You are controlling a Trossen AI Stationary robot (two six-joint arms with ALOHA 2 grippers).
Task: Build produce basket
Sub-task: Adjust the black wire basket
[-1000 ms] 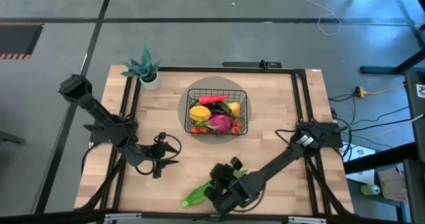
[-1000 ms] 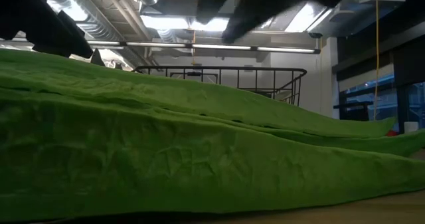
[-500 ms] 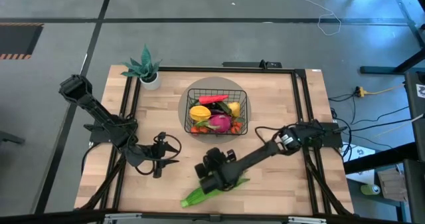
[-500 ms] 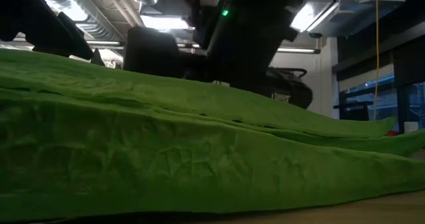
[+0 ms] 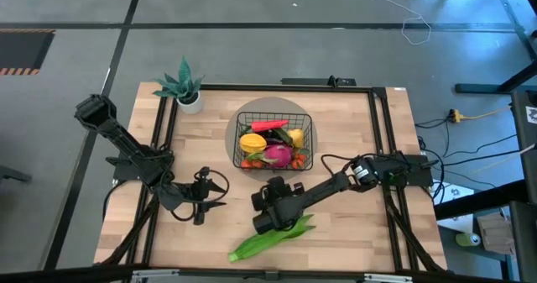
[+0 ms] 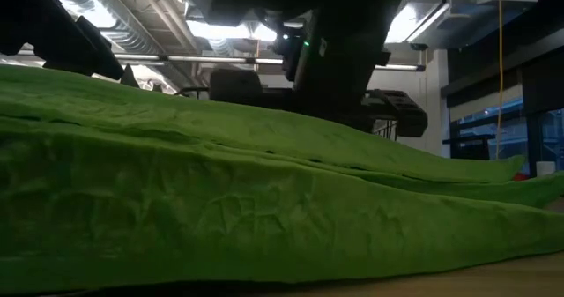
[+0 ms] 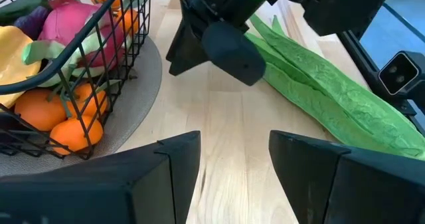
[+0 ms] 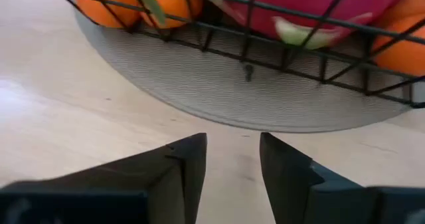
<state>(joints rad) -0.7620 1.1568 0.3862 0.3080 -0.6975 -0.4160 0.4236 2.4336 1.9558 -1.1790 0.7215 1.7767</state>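
High view: the basket (image 5: 273, 141) sits on a grey mat (image 5: 237, 115) at mid-table, already holding most of the produce, among it a dragon fruit (image 5: 279, 155), a mango (image 5: 252, 140) and a red pepper (image 5: 270, 124). The leafy bundle (image 5: 270, 240) lies on the table (image 5: 352, 132) near the front edge, outside the basket. The right gripper (image 5: 270, 213) hangs between basket and bundle, just beside the bundle's upper end. The left gripper (image 5: 201, 196) waits well left of the basket. A potted plant (image 5: 182, 86) stands at the far left corner.

Low view: the bundle (image 6: 264, 200) fills the foreground, flat on the table. Dark arm parts show behind it; nothing grips it.

Left wrist view: the left fingers (image 7: 169, 159) stand apart, empty, over bare wood. Ahead are the basket (image 7: 126, 51), oranges (image 7: 73, 131) inside it, the right gripper's body, and the bundle (image 7: 319, 78) untouched.

Right wrist view: the right fingers (image 8: 192, 159) stand apart with a narrow gap, holding nothing, facing the mat (image 8: 265, 104) and the basket's (image 8: 279, 48) near wall.

Judgement: the bundle appears to be the last item out. The step in hand is bringing the right gripper low to the basket's near side, to nudge the basket. The next move calls for the right gripper to go on to the basket's near wall and push it slightly back, leaving the bundle lying.
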